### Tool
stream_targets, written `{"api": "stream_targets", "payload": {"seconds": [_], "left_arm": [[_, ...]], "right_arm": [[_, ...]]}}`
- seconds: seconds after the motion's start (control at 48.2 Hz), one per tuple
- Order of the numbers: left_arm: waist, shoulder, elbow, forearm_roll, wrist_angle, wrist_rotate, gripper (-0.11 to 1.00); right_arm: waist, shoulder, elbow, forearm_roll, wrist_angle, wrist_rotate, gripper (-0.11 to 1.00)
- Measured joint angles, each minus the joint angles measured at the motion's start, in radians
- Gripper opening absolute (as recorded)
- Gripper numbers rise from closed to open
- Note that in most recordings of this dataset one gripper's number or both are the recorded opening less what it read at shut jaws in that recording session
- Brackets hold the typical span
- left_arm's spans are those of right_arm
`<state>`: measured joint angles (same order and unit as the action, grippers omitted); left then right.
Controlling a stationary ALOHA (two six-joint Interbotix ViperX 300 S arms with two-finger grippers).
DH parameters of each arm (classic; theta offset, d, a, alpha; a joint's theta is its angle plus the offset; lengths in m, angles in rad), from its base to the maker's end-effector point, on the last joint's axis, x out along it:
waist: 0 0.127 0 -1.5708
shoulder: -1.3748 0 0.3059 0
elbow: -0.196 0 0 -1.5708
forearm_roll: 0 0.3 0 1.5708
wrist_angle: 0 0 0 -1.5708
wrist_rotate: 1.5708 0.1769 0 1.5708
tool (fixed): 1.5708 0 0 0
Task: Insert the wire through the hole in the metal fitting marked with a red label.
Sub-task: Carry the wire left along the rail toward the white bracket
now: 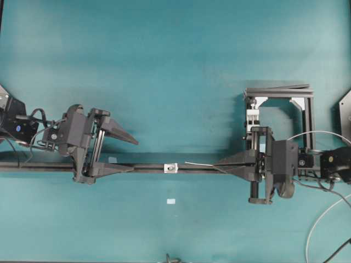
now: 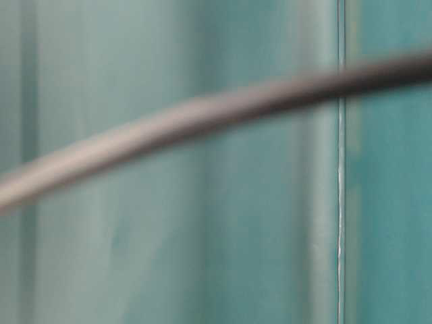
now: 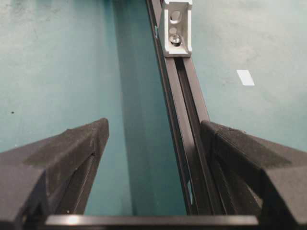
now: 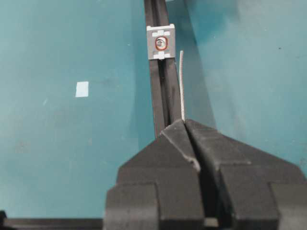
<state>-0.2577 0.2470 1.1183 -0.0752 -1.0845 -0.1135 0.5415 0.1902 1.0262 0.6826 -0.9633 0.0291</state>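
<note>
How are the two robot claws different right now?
The left gripper has its jaws spread wide with nothing between them, while the right gripper is pinched shut on the wire. The left gripper has one finger over the dark rail; the right gripper sits over it, wire tip short of the metal fitting. Both are black and point at that fitting.

left end effector wide open, right end effector clamped tight, tips facing
</note>
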Motion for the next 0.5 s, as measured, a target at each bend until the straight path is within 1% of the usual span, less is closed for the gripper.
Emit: {"api": "stream_targets", "payload": {"seconds": [0.498], "left_arm": [[0.000, 0.000, 0.000, 0.000, 0.000, 0.002, 0.86]], "right_arm": [[0.006, 0.002, -0.020, -0.002, 0.032, -0.002, 0.00]]}}
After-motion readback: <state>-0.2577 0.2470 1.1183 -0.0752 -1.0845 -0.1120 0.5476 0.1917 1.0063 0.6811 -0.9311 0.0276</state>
